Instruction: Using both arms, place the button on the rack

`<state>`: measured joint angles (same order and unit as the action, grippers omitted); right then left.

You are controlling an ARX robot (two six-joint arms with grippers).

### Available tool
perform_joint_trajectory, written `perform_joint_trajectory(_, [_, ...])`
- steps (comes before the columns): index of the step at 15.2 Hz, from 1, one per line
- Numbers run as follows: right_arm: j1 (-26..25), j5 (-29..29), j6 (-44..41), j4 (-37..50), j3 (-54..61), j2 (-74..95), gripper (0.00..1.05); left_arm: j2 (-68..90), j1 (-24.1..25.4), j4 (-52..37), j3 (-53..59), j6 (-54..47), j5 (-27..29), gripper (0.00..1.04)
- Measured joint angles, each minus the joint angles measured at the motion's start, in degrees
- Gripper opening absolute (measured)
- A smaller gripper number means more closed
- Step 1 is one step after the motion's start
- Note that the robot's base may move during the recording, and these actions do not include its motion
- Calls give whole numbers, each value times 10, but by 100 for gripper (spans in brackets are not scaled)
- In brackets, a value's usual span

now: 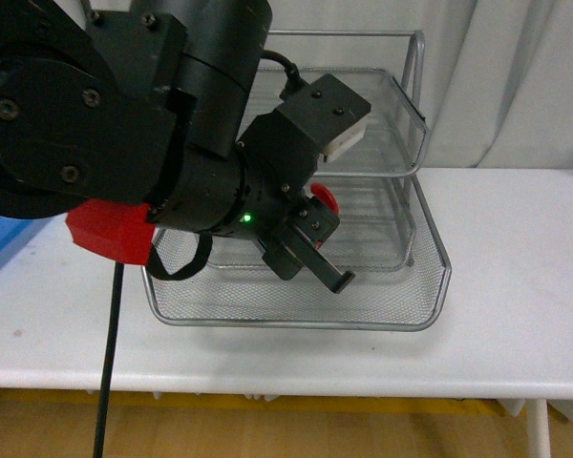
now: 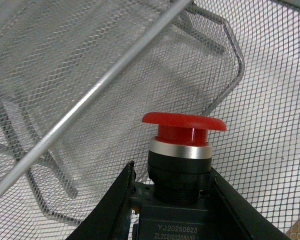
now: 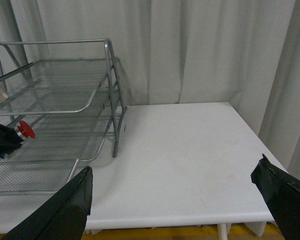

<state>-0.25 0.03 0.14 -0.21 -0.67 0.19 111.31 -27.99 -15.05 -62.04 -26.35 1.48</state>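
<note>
a small push-button (image 2: 184,150) with a glossy red mushroom cap, a bright silver ring, a ribbed black collar and a dark blue-black block body printed with pale lettering is clamped by its block between the two black fingers of the left gripper (image 2: 177,207), whose jaws are closed snugly on its sides; its long axis runs in line with the fingers, block end in the grip and flat, round cap leading outward toward the mesh; in the front view the cap shows just past the gripper, above the lower shelf of the silver wire-mesh two-tier rack (image 1: 296,324), which juts forward, and just below the front rim of the upper shelf; whether the button touches any mesh cannot be told; the rack has fine woven mesh, smooth rounded rims and a tubular frame, and stands on a matte white table (image 3: 190,150) before pale pleated curtains (image 3: 205,50); the right gripper (image 3: 172,200) is spread wide with nothing in it, over the bare tabletop well apart from the rack
</note>
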Motion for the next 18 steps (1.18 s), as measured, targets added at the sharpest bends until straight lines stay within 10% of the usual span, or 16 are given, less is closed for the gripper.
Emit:
perform_joint_trajectory(4, [0,0,0,0,0,0,98,60,4,19,-47,-29,15,39])
perform_joint_trajectory(10, [0,0,0,0,0,0,98,-159,36,-72,130,14,-101,99])
perform_joint_trajectory(13, [2,0,0,0,0,0,98,-197,51,-394,298,191,167,67])
perform_joint_trajectory(18, [2,0,0,0,0,0,98,-376,152,-432,487,261,113,2])
